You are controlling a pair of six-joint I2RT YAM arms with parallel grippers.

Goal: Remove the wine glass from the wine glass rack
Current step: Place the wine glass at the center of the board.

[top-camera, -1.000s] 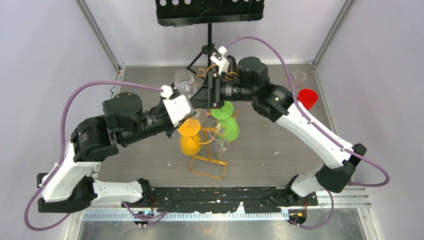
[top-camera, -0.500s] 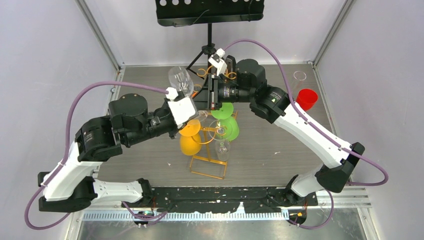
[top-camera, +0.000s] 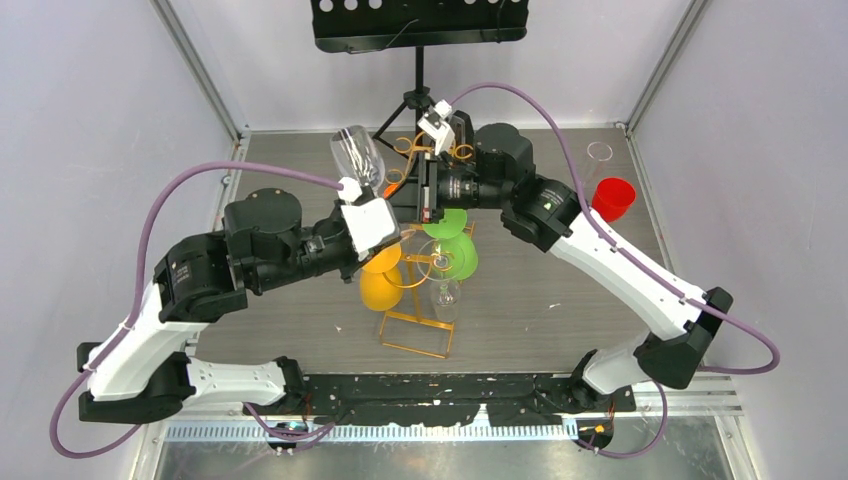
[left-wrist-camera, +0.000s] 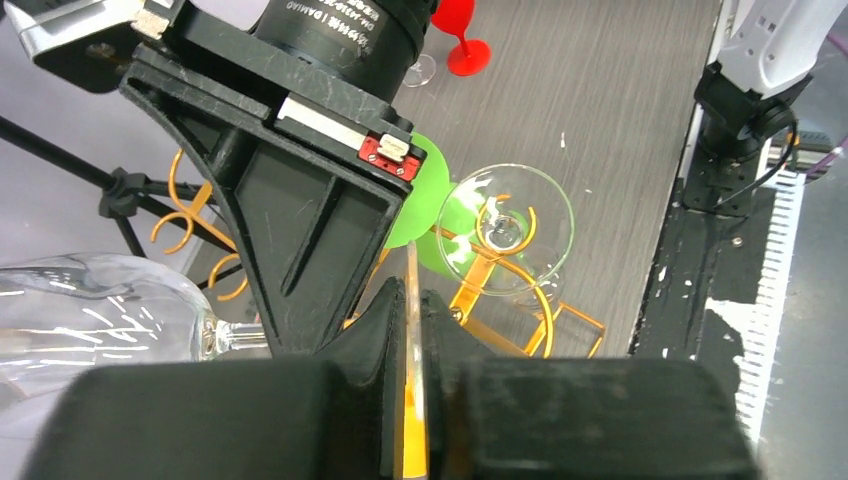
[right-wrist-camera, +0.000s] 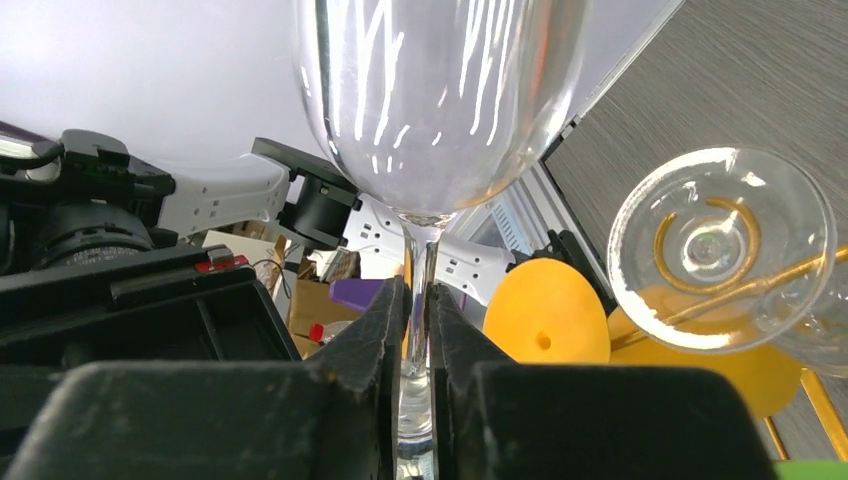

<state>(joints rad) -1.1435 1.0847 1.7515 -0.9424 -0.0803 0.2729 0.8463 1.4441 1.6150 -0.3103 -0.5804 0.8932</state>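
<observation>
A clear wine glass [top-camera: 357,155] is held tilted in the air above the back of the gold wire wine glass rack [top-camera: 413,331], between both arms. My left gripper [left-wrist-camera: 412,296] is shut on the thin rim of the glass's foot, seen edge-on, and the bowl [left-wrist-camera: 90,320] lies off to the left. My right gripper [right-wrist-camera: 417,292] is shut on the stem just under the bowl [right-wrist-camera: 440,90]. From above, the left gripper [top-camera: 397,228] and right gripper [top-camera: 424,200] meet over the rack.
Green [top-camera: 450,245], orange [top-camera: 380,282] and clear [top-camera: 445,296] glasses hang on the rack. A black music stand [top-camera: 420,25] rises just behind it. A red glass [top-camera: 613,196] and a small clear glass [top-camera: 600,152] stand at the back right.
My right gripper has closed onto the stem. The left arm has barely moved.
</observation>
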